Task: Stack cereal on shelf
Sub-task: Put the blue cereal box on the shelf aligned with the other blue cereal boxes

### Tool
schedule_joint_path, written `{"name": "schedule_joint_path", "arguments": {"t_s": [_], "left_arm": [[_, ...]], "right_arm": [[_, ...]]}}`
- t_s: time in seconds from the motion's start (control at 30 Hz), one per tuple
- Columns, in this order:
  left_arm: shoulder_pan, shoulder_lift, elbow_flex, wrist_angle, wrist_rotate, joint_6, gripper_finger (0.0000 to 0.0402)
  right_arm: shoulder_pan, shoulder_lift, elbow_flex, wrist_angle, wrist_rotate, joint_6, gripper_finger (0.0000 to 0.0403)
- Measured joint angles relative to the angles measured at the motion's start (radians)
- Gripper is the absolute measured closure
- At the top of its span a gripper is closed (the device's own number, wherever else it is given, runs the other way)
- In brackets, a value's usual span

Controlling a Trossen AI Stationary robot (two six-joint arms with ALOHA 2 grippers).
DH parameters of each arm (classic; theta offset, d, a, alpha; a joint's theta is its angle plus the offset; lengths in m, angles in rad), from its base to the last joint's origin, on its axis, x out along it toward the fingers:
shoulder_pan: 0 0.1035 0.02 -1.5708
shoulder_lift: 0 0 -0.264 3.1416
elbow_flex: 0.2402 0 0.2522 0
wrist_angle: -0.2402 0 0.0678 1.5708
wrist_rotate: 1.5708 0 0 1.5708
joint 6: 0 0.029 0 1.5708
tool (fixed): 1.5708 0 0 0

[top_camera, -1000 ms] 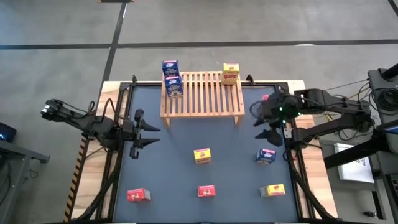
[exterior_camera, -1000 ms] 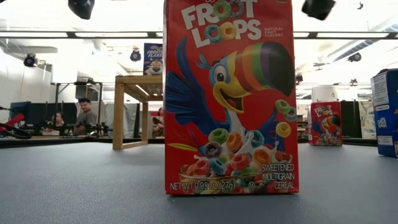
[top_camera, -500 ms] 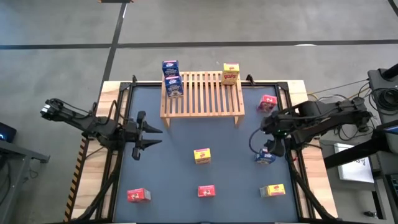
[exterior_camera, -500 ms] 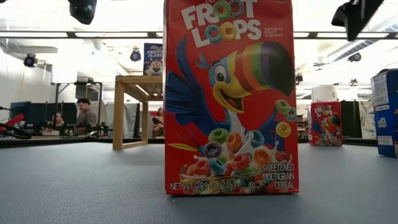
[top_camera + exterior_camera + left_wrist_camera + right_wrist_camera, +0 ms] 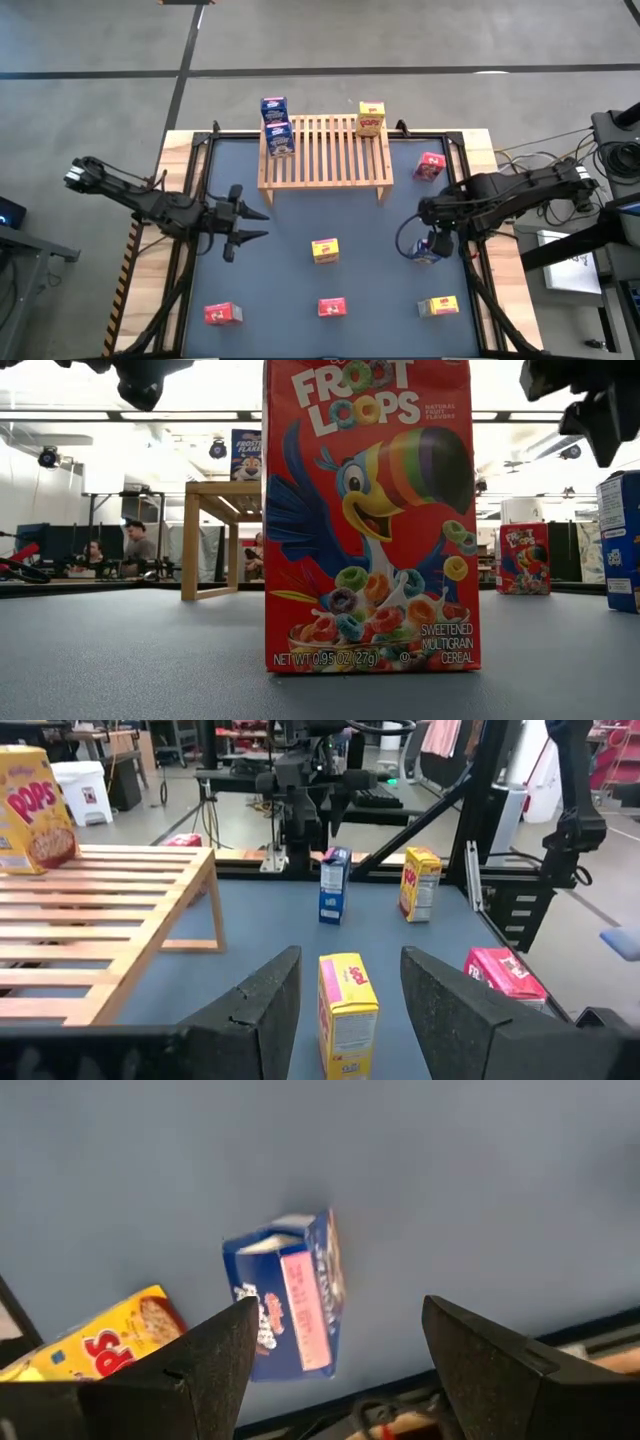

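Note:
The shelf [image 5: 325,150], a slatted wooden rack, stands at the table's far middle. It carries two blue cereal boxes [image 5: 278,125] at its left end and a yellow one [image 5: 371,118] at its far right. My right gripper [image 5: 428,238] hangs open, pointing down above an upright blue box [image 5: 295,1295] on the mat; its fingers are apart from the box. My left gripper [image 5: 260,225] is open and level at the left. It points at an upright yellow box [image 5: 345,1010] in the middle of the table.
Loose boxes stand on the mat: red [image 5: 430,166] at the right, red [image 5: 223,314] and red [image 5: 331,307] near the front edge, yellow [image 5: 438,306] at the near right. The red front box [image 5: 370,515] fills the low view.
My right gripper has come down and toward the table's near edge, tipping from slanted to nearly straight down, and now hangs over the blue box. My left gripper has edged a little toward the table's middle. No box has moved.

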Motion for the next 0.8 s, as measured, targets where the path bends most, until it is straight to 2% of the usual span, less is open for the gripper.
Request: {"name": "schedule_joint_path", "arguments": {"t_s": [0.27, 0.57, 0.8], "left_arm": [[0.0, 0.047, 0.001, 0.005, 0.0, -0.007, 0.0246], [-0.001, -0.092, 0.003, -0.025, 0.007, -0.019, 0.0246], [-0.001, -0.111, -0.05, -0.013, 0.007, -0.059, 0.0246]], "right_arm": [[0.002, 0.0, -0.043, 0.001, -0.005, 0.002, 0.0133], [0.002, 0.007, 0.034, 0.0, 0.076, -0.013, 0.0133], [0.004, 0.006, 0.031, 0.013, 0.078, 0.04, 0.0133]]}}
